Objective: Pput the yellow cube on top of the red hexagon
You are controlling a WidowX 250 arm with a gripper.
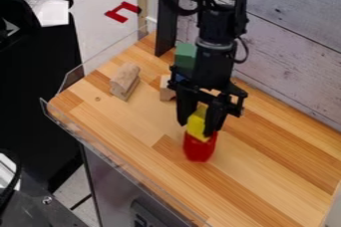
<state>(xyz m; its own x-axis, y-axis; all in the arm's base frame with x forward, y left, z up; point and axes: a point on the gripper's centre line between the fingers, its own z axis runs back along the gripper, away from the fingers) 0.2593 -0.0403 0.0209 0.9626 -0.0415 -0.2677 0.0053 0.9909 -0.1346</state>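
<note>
two fingers of the black gripper [196, 127] clamp the yellow cube [196, 124] right at the top of the red hexagon [199, 148], so centre it, ease it down until it sits flat, then open evenly and lift straight up.

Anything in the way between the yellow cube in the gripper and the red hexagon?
Nothing visible. The yellow cube, held by the gripper, is right at the top of the red hexagon; whether they touch is unclear. The green block stands well off that path.
</note>
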